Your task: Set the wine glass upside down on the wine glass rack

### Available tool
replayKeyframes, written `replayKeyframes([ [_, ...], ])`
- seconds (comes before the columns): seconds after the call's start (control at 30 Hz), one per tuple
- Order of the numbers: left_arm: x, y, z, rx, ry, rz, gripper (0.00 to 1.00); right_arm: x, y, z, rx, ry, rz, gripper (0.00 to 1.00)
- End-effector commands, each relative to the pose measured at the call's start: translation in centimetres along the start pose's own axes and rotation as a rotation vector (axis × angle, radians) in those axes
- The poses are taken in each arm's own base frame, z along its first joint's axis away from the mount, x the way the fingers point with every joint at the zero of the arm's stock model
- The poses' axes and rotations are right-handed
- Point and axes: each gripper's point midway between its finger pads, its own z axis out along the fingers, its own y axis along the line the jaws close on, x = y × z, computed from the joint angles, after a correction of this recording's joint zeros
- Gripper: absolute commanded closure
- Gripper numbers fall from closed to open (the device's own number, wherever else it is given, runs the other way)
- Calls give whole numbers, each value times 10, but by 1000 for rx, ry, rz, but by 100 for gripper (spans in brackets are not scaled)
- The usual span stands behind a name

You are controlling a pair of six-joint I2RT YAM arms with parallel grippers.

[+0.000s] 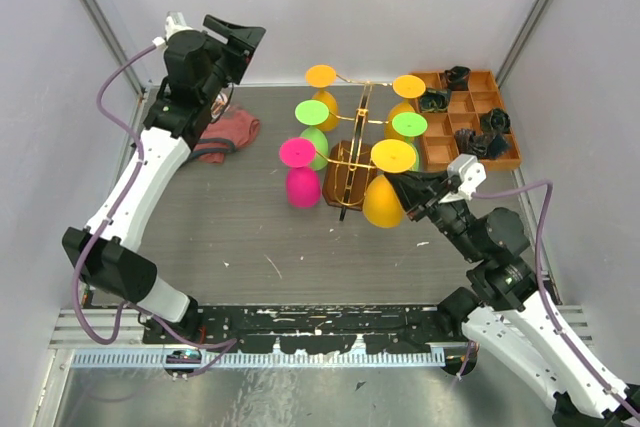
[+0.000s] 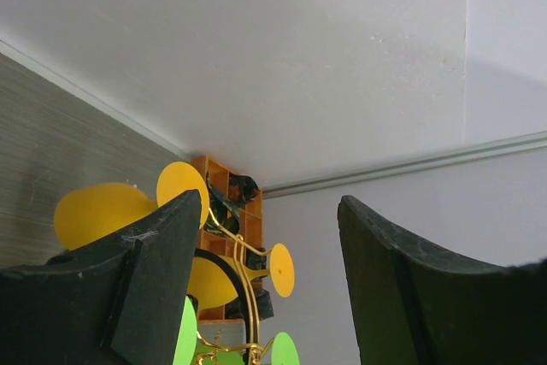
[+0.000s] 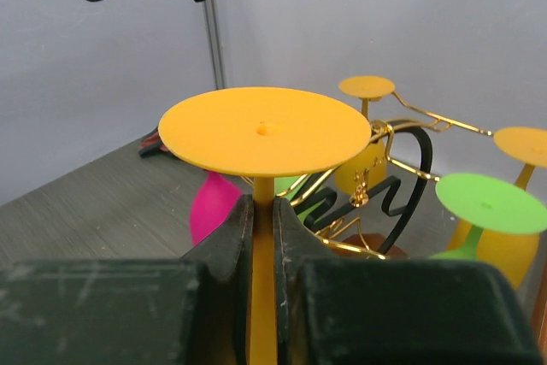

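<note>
Right wrist: wine glass (image 3: 265, 130) stem is pinched, inverted, by right gripper (image 3: 263, 215)
Left gripper (image 2: 265, 237): spread wide, empty
Wine glass rack (image 1: 350, 177): foot is best lowered level, stem upright

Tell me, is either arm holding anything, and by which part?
The right fingers pinch an upside-down yellow glass by its stem; the left fingers hold nothing.
</note>
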Motion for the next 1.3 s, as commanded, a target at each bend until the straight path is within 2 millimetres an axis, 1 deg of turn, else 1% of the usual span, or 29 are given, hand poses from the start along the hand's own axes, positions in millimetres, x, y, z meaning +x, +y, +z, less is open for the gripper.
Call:
replayKeyframes([
  [0.0, -20, -18, -6, 28, -61, 51, 28, -1, -8, -12, 60, -66, 52, 99],
  [0.1, -23, -21, -6, 27, -73, 66, 28, 12, -12, -18, 84, -79, 81, 99],
  [0.27, -23, -23, -2, 28, -70, 75, 28, 29, -15, -25, 107, -95, 110, 99],
  [0.33, -24, -23, -1, 28, -73, 78, 28, 35, -16, -26, 111, -88, 113, 99],
  [0.43, -24, -22, 0, 24, -77, 82, 28, 50, -19, -28, 124, -68, 124, 99],
  [0.67, -28, -23, 1, 25, -94, 111, 28, 68, -26, -30, 161, -68, 115, 99],
  [0.97, -36, -26, 3, 36, -124, 135, 27, 79, -38, -23, 214, -82, 95, 99],
  [1.13, -38, -24, 8, 37, -124, 133, 27, 87, -43, -16, 232, -64, 87, 99],
  [1.27, -41, -21, 11, 37, -126, 131, 27, 90, -49, -12, 268, -55, 84, 99],
])
